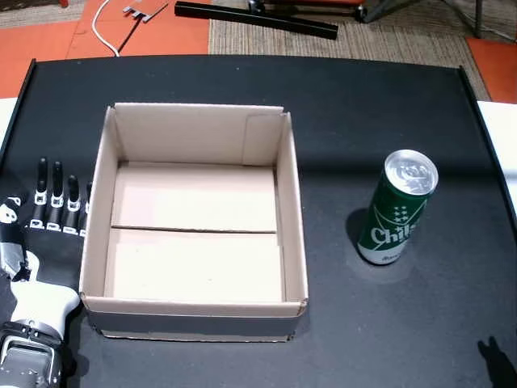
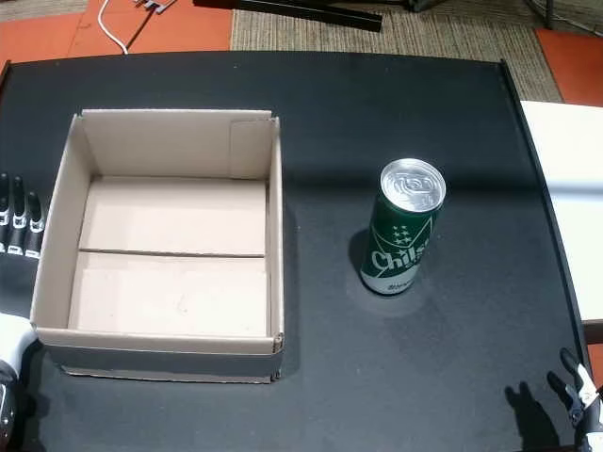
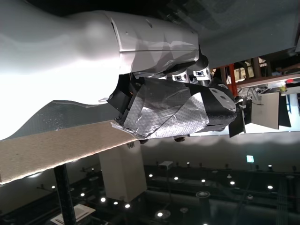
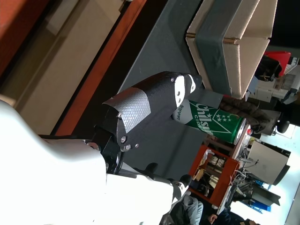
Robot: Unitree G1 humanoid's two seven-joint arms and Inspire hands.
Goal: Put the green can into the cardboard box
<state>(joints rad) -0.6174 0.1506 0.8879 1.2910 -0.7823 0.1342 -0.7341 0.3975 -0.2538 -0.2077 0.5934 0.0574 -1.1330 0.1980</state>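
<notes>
The green can [image 1: 400,212] [image 2: 400,231] stands upright on the black table [image 1: 380,97], to the right of the cardboard box [image 1: 292,202] [image 2: 276,235], apart from it. The box is open-topped with nothing in it. My left hand [image 1: 44,212] [image 2: 16,221] hovers beside the box's left wall, fingers straight and apart, holding nothing. My right hand [image 2: 575,395] only peeks in at the bottom right corner, well short of the can. In the right wrist view the right hand [image 4: 150,105] holds nothing, with the can [image 4: 212,123] and the box [image 4: 234,42] beyond it.
A white surface [image 2: 565,188] adjoins the table's right edge. Beyond the far edge are orange floor, carpet, a black bar [image 1: 258,20] and a white cable [image 1: 101,32]. The left wrist view shows my left hand [image 3: 173,110] beside the box's cardboard wall [image 3: 47,152].
</notes>
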